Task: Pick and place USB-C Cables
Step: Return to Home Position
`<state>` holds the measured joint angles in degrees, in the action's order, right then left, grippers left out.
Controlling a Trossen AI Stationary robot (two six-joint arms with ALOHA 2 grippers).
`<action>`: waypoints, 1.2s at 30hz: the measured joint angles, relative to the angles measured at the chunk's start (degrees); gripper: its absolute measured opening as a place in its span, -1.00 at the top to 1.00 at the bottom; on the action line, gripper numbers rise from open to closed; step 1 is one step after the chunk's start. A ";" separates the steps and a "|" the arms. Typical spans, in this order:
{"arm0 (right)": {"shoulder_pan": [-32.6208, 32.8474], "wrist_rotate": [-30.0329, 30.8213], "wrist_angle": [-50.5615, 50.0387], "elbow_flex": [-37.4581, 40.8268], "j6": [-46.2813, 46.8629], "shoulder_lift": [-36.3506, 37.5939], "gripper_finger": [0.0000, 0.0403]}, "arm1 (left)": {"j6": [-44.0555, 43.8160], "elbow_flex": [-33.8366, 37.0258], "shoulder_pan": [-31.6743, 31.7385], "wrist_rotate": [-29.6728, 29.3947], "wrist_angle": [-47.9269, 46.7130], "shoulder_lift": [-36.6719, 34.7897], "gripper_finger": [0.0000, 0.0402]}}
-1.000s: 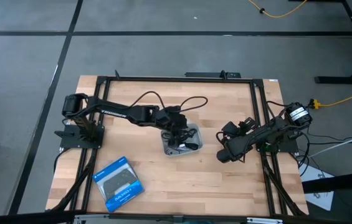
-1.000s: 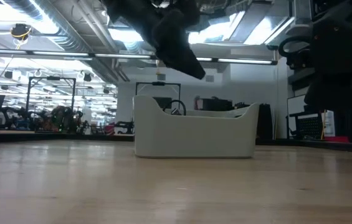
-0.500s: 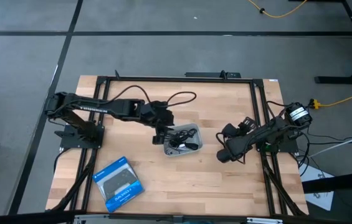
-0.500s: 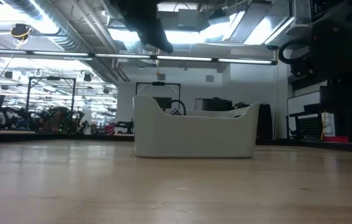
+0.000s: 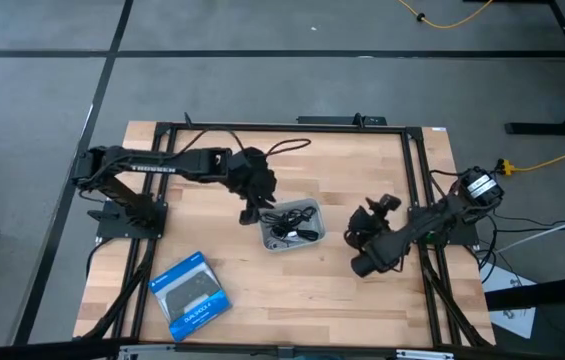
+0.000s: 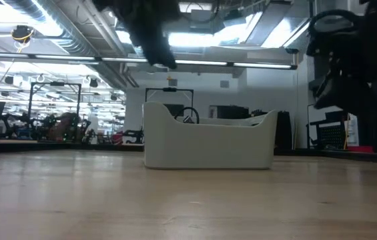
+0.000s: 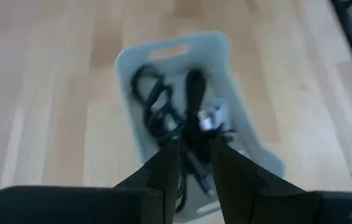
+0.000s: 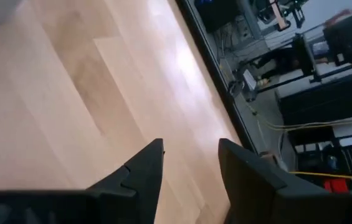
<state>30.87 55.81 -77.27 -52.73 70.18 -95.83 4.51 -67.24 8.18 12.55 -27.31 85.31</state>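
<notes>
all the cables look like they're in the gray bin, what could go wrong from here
One black loop of the USB-C cables pokes up above the rim of the gray bin. The left gripper hangs open just beside that bin, so a low swing on its way off might snag the loop and drag a cable out, or nudge the bin itself. The right gripper, also open, is off to the bin's right and looks less of a threat.

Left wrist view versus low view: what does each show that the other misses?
Only the left wrist view: the cables lying tangled inside the bin, seen past the left gripper, which is open and empty. Only the low view: the bin's side wall from table height, its floor hidden, and the room behind. Both: the bin standing on the wooden table.
</notes>
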 joint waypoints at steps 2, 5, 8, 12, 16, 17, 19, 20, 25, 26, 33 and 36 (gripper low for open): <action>0.27 -0.04 -0.12 0.02 0.07 0.58 0.21 | -3.00 1.36 1.77 -2.30 -0.09 -1.17 0.57; -0.25 0.27 -0.08 0.03 0.05 3.24 0.21 | -6.74 4.09 3.60 -7.67 0.77 -4.65 0.57; -2.05 2.43 0.44 0.04 0.01 8.05 0.21 | -5.94 9.52 4.07 -8.91 4.33 -10.77 0.57; -5.53 2.85 1.85 -0.04 -1.95 16.86 0.21 | -2.87 21.16 5.07 -4.56 17.86 -21.19 0.57; -8.78 1.04 6.87 -0.04 -9.81 26.88 0.21 | -2.80 33.47 8.37 3.71 32.45 -30.04 0.57; -9.45 0.41 9.25 -0.04 -12.74 29.40 0.21 | -3.27 35.95 9.49 5.36 36.08 -31.75 0.57; -10.26 -0.76 15.12 -0.04 -19.35 34.38 0.21 | -4.61 40.41 12.15 7.80 41.74 -34.92 0.57; -10.49 -1.53 18.27 -0.04 -23.43 36.53 0.21 | -5.76 42.04 13.31 8.38 44.70 -36.02 0.57; -10.38 -6.04 33.68 -0.06 -43.23 47.37 0.21 | -8.97 49.41 17.43 9.13 54.03 -41.18 0.57; -10.38 -7.34 34.97 -0.11 -45.59 49.50 0.21 | -8.96 50.55 17.86 9.29 54.71 -41.61 0.57; -10.16 -13.82 38.53 4.89 -48.79 64.12 0.21 | -11.78 54.63 20.87 11.61 59.24 -43.59 0.57; -9.55 -17.34 45.13 10.52 -51.86 70.44 0.21 | -12.21 55.07 21.45 14.34 59.45 -43.91 0.57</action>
<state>21.32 38.47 -32.13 -42.21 18.32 -25.39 -7.70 -12.16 29.63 26.89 32.14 41.40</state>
